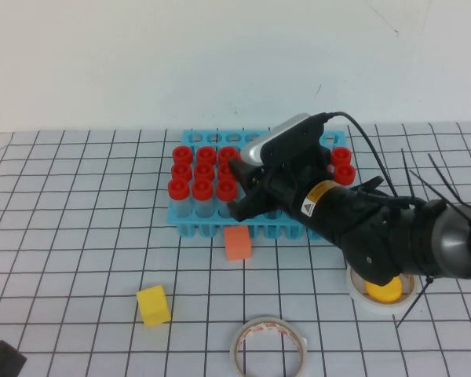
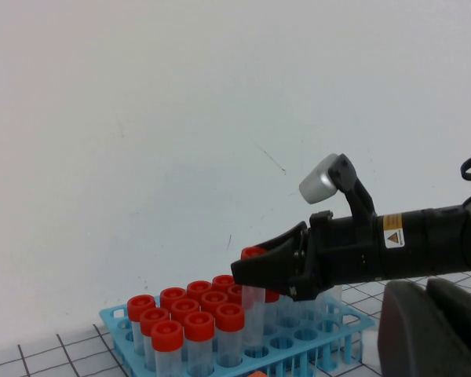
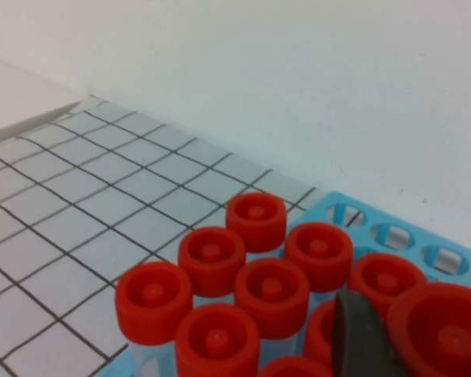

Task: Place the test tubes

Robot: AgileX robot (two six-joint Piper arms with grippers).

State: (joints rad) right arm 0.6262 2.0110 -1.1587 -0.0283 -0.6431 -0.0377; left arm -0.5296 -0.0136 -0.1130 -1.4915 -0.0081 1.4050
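Note:
A blue tube rack (image 1: pixel 190 224) stands at the middle back of the grid table, with several red-capped test tubes (image 1: pixel 203 172) in its left holes and two more (image 1: pixel 343 164) at its right end. My right gripper (image 1: pixel 239 191) hovers over the rack, shut on an upright red-capped tube (image 2: pixel 253 310) whose lower end reaches the rack (image 2: pixel 353 318) beside the filled holes. In the right wrist view one dark finger (image 3: pixel 361 339) presses against that tube's cap (image 3: pixel 446 334). My left gripper (image 2: pixel 425 289) is shut and empty, low and off to the side of the rack, looking across at it.
In front of the rack lies an orange cube (image 1: pixel 237 243), and a yellow cube (image 1: pixel 153 305) sits nearer the front left. A tape roll (image 1: pixel 271 345) lies at the front edge. A white ring holding something yellow (image 1: pixel 383 292) sits under the right arm.

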